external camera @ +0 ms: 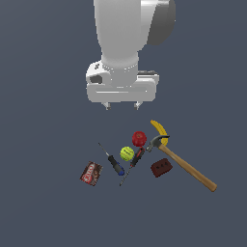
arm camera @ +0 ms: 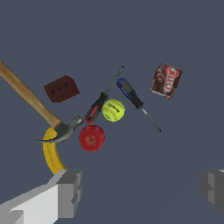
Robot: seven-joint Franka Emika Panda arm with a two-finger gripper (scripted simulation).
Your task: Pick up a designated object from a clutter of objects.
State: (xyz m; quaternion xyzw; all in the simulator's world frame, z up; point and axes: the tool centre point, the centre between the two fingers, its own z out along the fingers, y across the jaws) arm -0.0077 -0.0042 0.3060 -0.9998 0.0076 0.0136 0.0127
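Observation:
The designated small flat red-brown box with a white and red label lies flat at the exterior view's left of the clutter; it also shows in the wrist view. My gripper hangs high above the floor, behind the clutter, open and empty. In the wrist view its fingers stand wide apart, and the gripper is well away from the box. The clutter holds a red apple, a yellow-green ball, a blue-handled screwdriver, a red-handled screwdriver, a dark red block, a hammer and a banana.
The floor is a plain dark grey surface. The blue-handled screwdriver is the item closest to the box, with a gap between them. The hammer's wooden handle stretches toward the exterior view's right.

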